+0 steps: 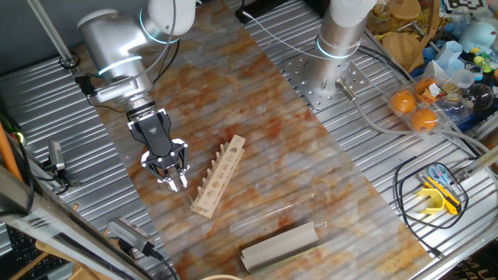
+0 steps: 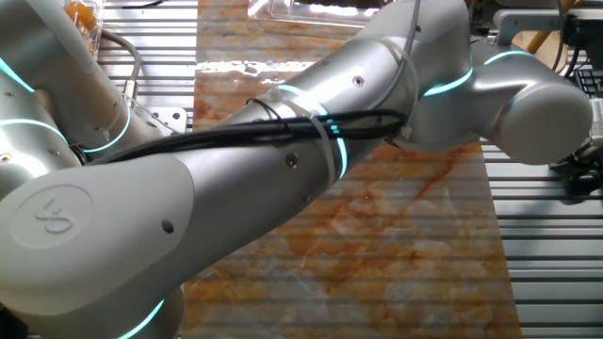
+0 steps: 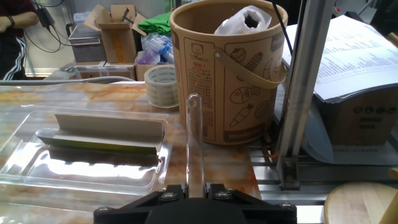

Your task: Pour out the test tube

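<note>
The thin clear glass test tube (image 3: 194, 140) is being held between the two black fingers of the gripper (image 3: 196, 188), which are pinching its lower end. In the hand view it is rising straight toward twelve o'clock from the fingers, its rounded end uppermost. In one fixed view the tube (image 1: 185, 194) is barely being made out as a faint sliver at the fingertips, pointing toward five o'clock from the gripper (image 1: 173, 181).

Just beside the gripper, at three o'clock in that fixed view, a pale wooden test tube rack with a row of holes (image 1: 220, 175) is lying on the marbled orange-and-white table surface (image 1: 257, 109). At five o'clock from the rack a clear plastic tray (image 1: 272, 222) is being seen, with a grey folded card block (image 1: 280, 245) at its near edge. In the hand view the same tray (image 3: 87, 158) is lying at nine o'clock from the tube, and a brown paper bucket printed with drawings (image 3: 227, 71) is standing behind the tube at one o'clock, with a roll of tape (image 3: 161, 86) at its left.

The other fixed view is being filled mostly by the silver robot arm (image 2: 311, 141); the tube and gripper are not being shown there.
</note>
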### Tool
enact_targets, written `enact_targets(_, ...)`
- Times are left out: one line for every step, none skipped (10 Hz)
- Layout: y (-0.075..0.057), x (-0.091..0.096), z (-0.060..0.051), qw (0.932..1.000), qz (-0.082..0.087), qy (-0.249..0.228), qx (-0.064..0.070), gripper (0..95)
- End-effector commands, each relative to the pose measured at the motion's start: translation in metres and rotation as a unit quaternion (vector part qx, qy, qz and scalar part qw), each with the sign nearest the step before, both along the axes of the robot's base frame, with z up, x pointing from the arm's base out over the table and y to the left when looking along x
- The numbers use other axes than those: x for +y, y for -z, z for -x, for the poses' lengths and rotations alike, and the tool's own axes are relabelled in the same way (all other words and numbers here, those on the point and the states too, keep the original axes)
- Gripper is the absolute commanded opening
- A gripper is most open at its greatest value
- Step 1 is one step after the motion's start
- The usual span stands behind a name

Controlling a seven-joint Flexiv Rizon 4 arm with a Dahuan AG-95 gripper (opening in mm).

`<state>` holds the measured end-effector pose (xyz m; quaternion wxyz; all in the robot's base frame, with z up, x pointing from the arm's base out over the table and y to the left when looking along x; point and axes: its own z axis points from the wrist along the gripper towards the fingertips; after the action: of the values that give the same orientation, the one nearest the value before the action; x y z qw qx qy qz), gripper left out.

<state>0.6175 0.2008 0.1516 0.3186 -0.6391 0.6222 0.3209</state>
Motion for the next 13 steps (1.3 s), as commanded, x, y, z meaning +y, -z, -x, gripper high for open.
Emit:
enact_targets(-0.0001, 0.0002, -0.0003, 1.0, 0.004, 0.0, 0.001, 0.0)
enact_targets(-0.0001, 0.0001, -0.0003, 1.0, 0.005, 0.0, 0.001, 0.0)
enact_targets(-0.0001, -0.0001, -0.0003, 1.0, 0.006, 0.0, 0.001, 0.0)
enact_targets(-0.0001, -0.0002, -0.0003, 1.0, 0.006, -0.001, 0.001, 0.0)
enact_targets(0.0001, -0.0006, -0.0004, 1.0, 0.006, -0.002, 0.0, 0.0)
enact_targets(0.0006, -0.0016, -0.0005, 1.0, 0.007, -0.002, -0.001, 0.0)
enact_targets(0.001, -0.0019, -0.0005, 1.0, 0.006, -0.002, -0.002, 0.0)
enact_targets(0.0012, -0.002, -0.0006, 1.0, 0.007, -0.003, -0.002, 0.0)
enact_targets(0.002, -0.0022, -0.0007, 1.0, 0.007, -0.002, -0.002, 0.0)
enact_targets(0.002, -0.0022, -0.0007, 1.0, 0.006, -0.002, -0.003, 0.0)
enact_targets(0.0026, -0.0023, -0.0008, 1.0, 0.006, -0.002, -0.004, 0.0)
enact_targets(0.0032, -0.0022, -0.0008, 1.0, 0.006, -0.002, -0.004, 0.0)
enact_targets(0.0039, -0.0019, -0.0009, 1.0, 0.005, -0.002, -0.004, 0.0)
